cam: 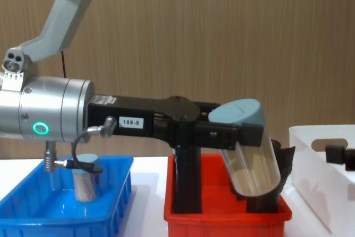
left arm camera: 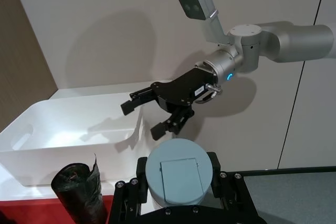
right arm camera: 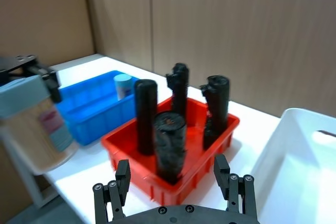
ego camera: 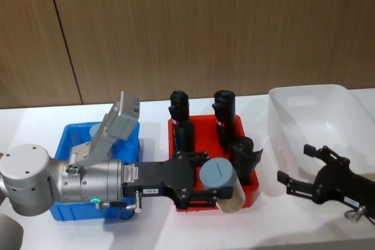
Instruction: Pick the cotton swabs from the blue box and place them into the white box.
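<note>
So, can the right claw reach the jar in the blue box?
Probably not: between right claw and jar stand the red bin, its black rolls and the left claw gripping another jar.

blue box (ego camera: 69, 136) glossy plastic; white box (ego camera: 316, 120) translucent plastic; wall (ego camera: 205, 27) matt wood-grain.

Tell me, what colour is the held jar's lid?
Pale blue. The lid of the jar in the left gripper shows best in the left wrist view.

White tabletop (ego camera: 35, 121) carries three bins in row (gaps between them): blue box (ego camera: 73, 136) left of left pincer (ego camera: 214, 177), red bin (ego camera: 205, 132) beneath that pincer, white box (ego camera: 281, 127) to its right, beside right pincer (ego camera: 296, 165).
</note>
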Controlling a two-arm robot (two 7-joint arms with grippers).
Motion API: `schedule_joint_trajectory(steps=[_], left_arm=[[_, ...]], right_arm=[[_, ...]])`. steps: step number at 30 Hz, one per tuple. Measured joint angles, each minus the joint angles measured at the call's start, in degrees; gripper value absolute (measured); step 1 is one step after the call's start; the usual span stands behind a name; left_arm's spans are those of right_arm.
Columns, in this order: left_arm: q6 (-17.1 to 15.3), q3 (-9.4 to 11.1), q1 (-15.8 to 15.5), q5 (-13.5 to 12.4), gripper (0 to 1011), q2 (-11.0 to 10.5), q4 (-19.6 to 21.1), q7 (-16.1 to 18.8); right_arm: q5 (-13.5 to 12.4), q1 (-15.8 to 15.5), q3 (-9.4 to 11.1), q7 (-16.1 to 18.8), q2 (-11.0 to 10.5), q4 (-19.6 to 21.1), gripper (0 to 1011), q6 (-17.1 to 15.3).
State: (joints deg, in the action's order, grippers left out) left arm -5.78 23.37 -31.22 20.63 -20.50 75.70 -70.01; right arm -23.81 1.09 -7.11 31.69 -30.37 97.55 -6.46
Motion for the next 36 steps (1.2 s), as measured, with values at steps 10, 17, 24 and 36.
schedule_joint_trajectory(steps=[10, 17, 24, 36], left_arm=[[0.0, 0.0, 0.0, 0.0, 669, 0.0, 0.0, -0.1], [0.0, 0.0, 0.0, 0.0, 669, 0.0, 0.0, -0.1], [0.0, 0.0, 0.0, 0.0, 669, 0.0, 0.0, -0.1], [0.0, 0.0, 0.0, 0.0, 669, 0.0, 0.0, -0.1]], right_arm=[[-1.2, -0.3, 0.2, 7.8, -2.1, 0.7, 1001, -2.1], [-1.6, -0.3, -0.5, 11.7, -2.6, 2.1, 1002, -3.1], [-1.6, 0.2, -1.7, 14.3, -2.1, 3.6, 1002, -3.8], [0.1, 2.7, -4.4, 16.5, 0.6, 3.7, 1002, -4.8]])
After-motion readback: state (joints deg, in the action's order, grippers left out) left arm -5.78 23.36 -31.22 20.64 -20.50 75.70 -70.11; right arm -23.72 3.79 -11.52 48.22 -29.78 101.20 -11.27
